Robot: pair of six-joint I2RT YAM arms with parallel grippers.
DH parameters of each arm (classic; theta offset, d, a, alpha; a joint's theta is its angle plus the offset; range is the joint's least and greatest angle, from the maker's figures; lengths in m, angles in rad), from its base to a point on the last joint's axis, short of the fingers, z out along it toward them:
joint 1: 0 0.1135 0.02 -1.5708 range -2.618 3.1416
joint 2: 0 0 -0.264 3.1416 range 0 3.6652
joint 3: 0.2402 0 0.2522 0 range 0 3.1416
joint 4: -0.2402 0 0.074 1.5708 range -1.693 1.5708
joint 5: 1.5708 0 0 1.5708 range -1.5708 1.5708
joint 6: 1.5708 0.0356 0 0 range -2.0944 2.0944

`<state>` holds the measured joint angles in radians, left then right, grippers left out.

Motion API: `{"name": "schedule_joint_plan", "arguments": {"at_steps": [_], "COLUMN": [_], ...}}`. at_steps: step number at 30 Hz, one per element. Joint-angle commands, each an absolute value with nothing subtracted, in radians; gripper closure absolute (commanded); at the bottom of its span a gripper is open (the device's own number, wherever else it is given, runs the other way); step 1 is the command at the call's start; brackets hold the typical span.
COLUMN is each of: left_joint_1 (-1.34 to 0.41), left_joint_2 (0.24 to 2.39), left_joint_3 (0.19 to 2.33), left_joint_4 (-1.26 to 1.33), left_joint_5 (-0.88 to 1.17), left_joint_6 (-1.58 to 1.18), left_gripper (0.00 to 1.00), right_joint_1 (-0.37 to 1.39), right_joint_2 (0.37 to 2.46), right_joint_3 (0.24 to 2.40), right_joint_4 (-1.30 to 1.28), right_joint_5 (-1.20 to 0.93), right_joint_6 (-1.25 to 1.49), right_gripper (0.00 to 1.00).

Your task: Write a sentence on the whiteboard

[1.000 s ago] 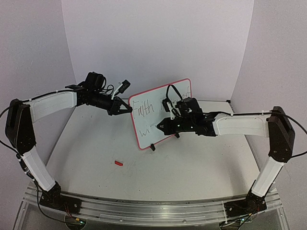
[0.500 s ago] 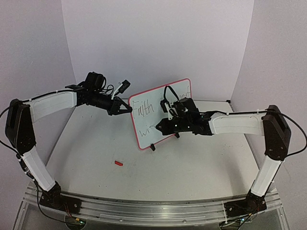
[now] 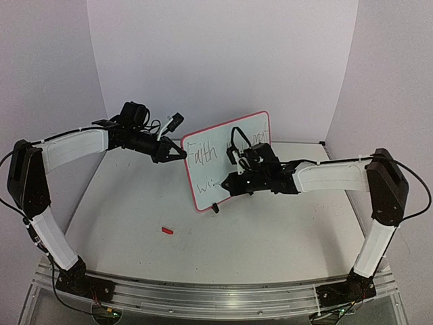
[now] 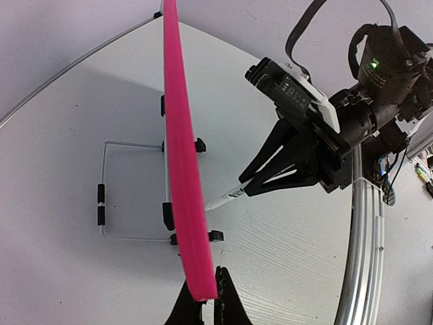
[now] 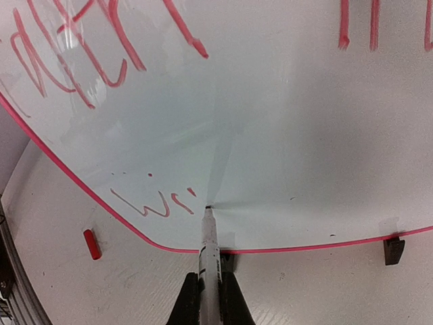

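The whiteboard [image 3: 211, 168] stands tilted on the table, white with a red-pink rim. My left gripper [image 3: 183, 156] is shut on its left edge; the left wrist view shows the pink rim [image 4: 180, 156] clamped between that gripper's [image 4: 206, 298] jaws. My right gripper [image 5: 210, 290] is shut on a thin marker [image 5: 210, 245] whose tip touches the board's lower part, just right of "Wi" [image 5: 150, 202]. The sentence [image 3: 203, 153] reads "Faith" on top, with further words partly hidden by the right gripper [image 3: 229, 183]. The marker [image 4: 225, 198] also meets the board's face in the left wrist view.
A small red cap [image 3: 166, 231] lies on the table in front of the board, also visible as the cap [image 5: 91, 244] in the right wrist view. Black clip feet [image 5: 394, 249] and a wire stand [image 4: 108, 196] hold the board. Walls enclose the back and both sides.
The right gripper with the marker has shifted a little left and lower along the second line, and the right arm has folded in. The left arm and board have not moved.
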<state>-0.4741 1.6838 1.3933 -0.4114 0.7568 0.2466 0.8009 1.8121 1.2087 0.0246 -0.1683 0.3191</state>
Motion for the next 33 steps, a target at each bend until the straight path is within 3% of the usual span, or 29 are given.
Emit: {"name": "schedule_joint_plan", "arguments": {"at_steps": [1, 33], "left_joint_1": [-0.508, -0.511], "left_joint_2": [1.68, 1.682], "left_joint_3": [1.39, 1.391], "left_joint_4": [-0.521, -0.519], "left_joint_5": [0.781, 0.785], "left_joint_6": [0.263, 0.262], "left_gripper": [1.0, 1.0], "right_joint_1": [0.797, 0.798], "right_joint_2": [1.842, 1.751], "right_joint_3": [1.219, 1.278], "right_joint_4": [0.024, 0.025], "right_joint_5": [-0.148, -0.132], "right_joint_6": [0.321, 0.305], "right_gripper": [1.0, 1.0]}}
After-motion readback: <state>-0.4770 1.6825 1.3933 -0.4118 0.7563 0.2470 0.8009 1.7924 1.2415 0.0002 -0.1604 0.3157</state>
